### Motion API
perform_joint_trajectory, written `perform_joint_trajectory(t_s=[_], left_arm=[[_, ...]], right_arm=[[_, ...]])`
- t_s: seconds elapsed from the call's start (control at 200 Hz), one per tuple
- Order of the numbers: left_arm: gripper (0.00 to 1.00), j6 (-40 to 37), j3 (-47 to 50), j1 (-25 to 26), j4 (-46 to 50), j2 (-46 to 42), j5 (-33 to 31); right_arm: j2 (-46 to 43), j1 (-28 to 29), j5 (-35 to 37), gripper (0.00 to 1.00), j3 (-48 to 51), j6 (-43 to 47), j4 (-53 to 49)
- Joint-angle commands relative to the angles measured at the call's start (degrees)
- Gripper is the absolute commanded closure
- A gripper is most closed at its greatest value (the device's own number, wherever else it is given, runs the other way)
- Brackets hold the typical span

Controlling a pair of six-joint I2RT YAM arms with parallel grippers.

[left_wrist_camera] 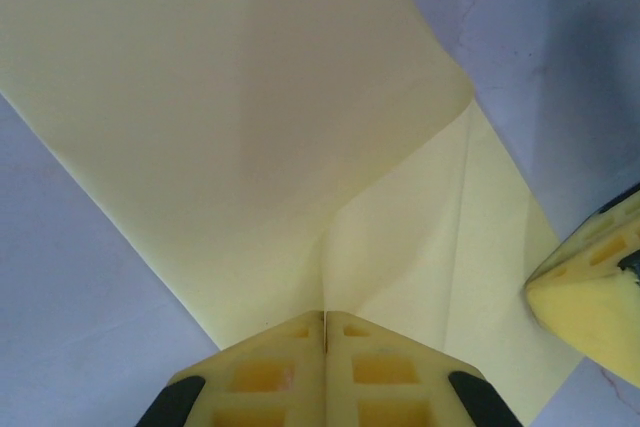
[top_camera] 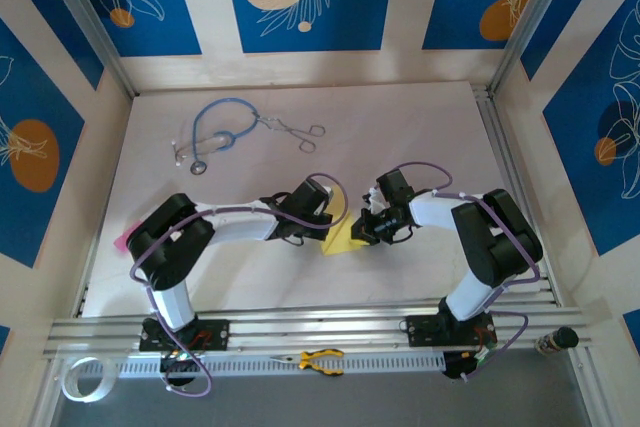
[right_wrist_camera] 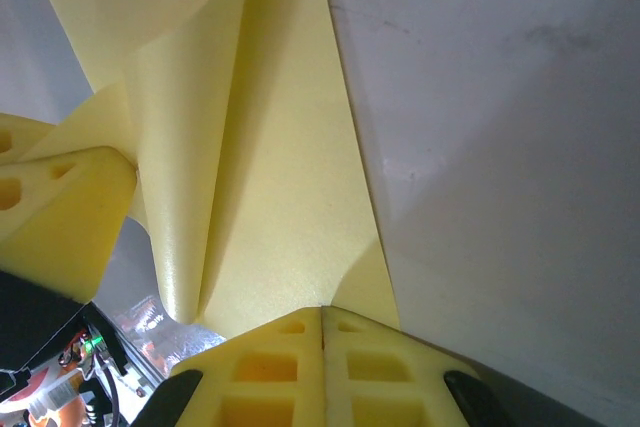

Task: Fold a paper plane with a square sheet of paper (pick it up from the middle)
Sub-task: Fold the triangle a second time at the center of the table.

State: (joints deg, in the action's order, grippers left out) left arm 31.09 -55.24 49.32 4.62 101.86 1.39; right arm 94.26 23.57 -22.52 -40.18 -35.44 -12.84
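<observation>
The square sheet of paper (top_camera: 345, 235) lies pale yellow at the table's middle, partly folded, with one flap curled up and over. My left gripper (top_camera: 326, 223) comes in from the left. In the left wrist view the left gripper (left_wrist_camera: 325, 315) is shut, and a crease in the sheet (left_wrist_camera: 250, 127) runs straight into its tips, which pinch the lifted flap. My right gripper (top_camera: 368, 227) faces it from the right. Seen from its wrist, the right gripper (right_wrist_camera: 322, 309) is shut, its tips resting on the flat part of the sheet (right_wrist_camera: 290, 197). The paper plane is not finished yet.
A blue stethoscope (top_camera: 215, 132) and metal forceps (top_camera: 297, 132) lie at the back of the table (top_camera: 420, 127). A small pink object (top_camera: 122, 240) sits at the left edge. Yellow-handled pliers (top_camera: 320, 359) and a tape roll (top_camera: 85, 379) lie in front of the arm bases.
</observation>
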Motion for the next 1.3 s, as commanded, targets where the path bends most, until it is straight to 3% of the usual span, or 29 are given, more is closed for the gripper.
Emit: perform_joint_trajectory(t_s=[0.0,1.296], left_arm=[[0.95,-0.85,-1.27,-0.72,1.41,1.21,-1.12],[0.93,-3.97,-2.15,-0.89,1.23,2.22,-1.62]], right_arm=[[1.84,0.33,1.52,1.0,-0.07,0.2,-2.57],[2.05,-0.02,1.67,1.0,0.15,0.41,-2.71]])
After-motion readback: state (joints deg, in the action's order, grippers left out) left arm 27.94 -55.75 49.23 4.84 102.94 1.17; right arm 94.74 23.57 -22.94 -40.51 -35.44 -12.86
